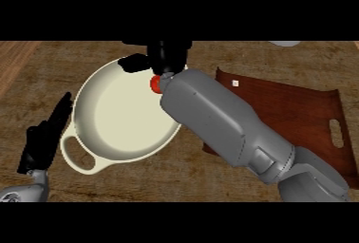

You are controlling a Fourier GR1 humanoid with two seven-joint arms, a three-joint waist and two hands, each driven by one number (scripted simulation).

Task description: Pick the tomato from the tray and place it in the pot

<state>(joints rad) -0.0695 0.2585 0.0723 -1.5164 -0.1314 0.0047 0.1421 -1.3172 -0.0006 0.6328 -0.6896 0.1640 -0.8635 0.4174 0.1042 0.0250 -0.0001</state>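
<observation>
Half-hidden tomato (155, 83) prob. lying in pot, by right wrist.

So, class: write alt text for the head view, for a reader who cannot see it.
The robot's right hand is over the far rim of a cream pot, and a red tomato lies in the pot by its wrist. A brown tray lies to the right, and the left hand rests open at the left edge.
</observation>
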